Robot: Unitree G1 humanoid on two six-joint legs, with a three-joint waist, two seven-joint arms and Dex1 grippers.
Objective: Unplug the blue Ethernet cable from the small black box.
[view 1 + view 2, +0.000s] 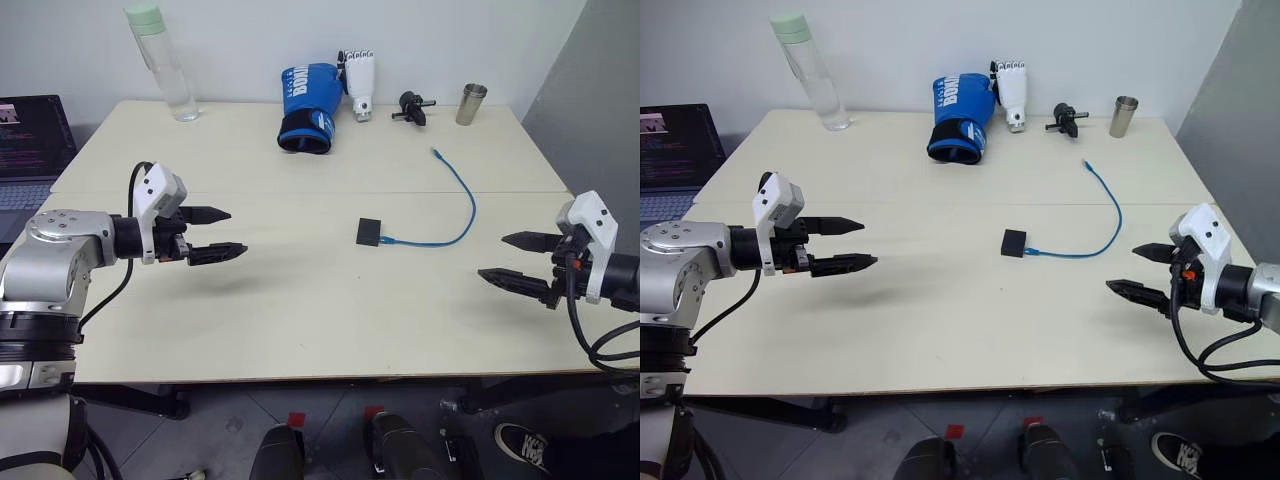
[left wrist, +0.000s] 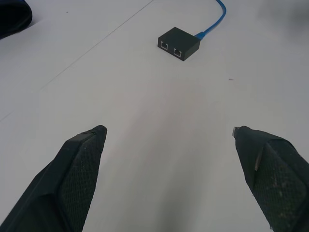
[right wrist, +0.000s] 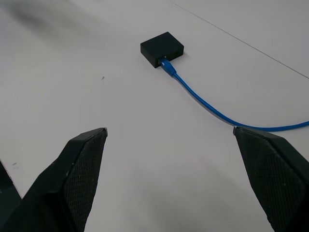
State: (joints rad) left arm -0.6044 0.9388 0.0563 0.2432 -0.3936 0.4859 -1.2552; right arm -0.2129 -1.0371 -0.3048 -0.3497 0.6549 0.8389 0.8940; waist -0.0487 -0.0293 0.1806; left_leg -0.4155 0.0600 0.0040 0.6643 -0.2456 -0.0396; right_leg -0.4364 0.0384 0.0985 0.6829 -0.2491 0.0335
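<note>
Left eye view: the left pincer [image 1: 222,234] and right pincer [image 1: 514,259] are held apart, empty, above the desk [image 1: 300,320]. Between them the small black box [image 1: 369,232] is seen, the blue Ethernet cable [image 1: 462,195] plugged into it.

Black box [image 1: 369,232]: small, flat, square, matte, lying flat at table centre. Blue cable [image 1: 463,205] plugged into its 3 o'clock edge, curving out and arcing toward 1 o'clock; free end lies loose.

Left gripper [image 1: 222,233] at left, right gripper [image 1: 512,259] at right, both fingers spread wide, empty, pointing inward
</note>
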